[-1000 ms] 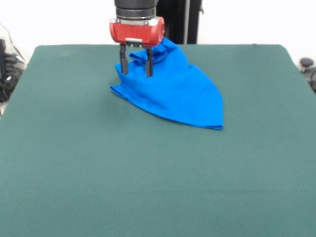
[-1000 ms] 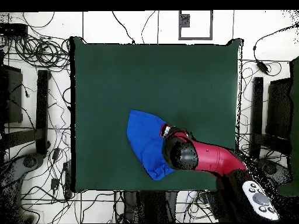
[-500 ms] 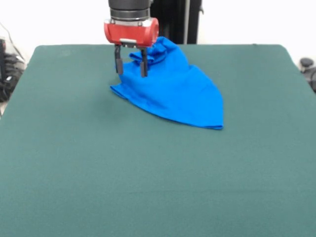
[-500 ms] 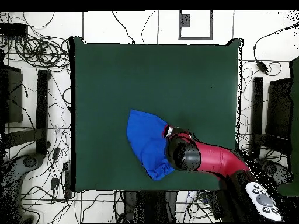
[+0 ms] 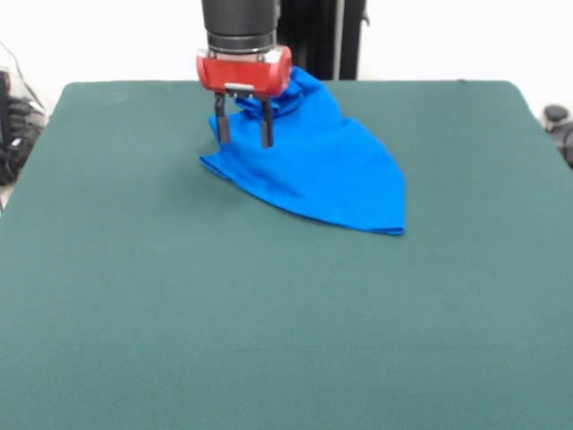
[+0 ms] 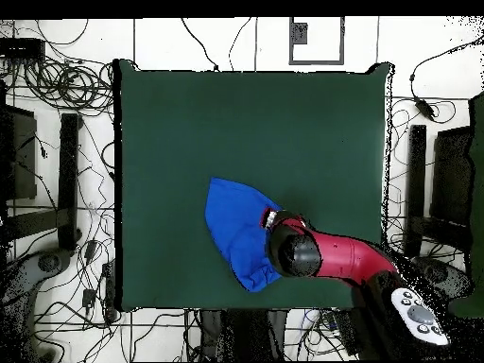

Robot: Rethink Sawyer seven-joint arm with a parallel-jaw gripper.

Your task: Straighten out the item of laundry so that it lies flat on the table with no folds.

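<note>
Laundry [image 5: 313, 166] sits on the green table [image 5: 269, 322], a bright blue shirt all folded up into a pointy shape. In the front view its wide flat part spreads toward the right and ends in a corner, and the far end near the arm is bunched up in wrinkles. In the overhead view the shirt [image 6: 234, 232] lies in the lower middle part of the table [image 6: 246, 123], close to the bottom edge. The red and black arm [image 6: 336, 257] reaches in from the lower right there. The gripper [image 5: 243, 131] hangs over the bunched end of the shirt, pointing straight down. Its two dark fingers [image 5: 221, 125] are spread apart with a gap between them, and they hold nothing. I cannot tell if the tips touch the cloth
</note>
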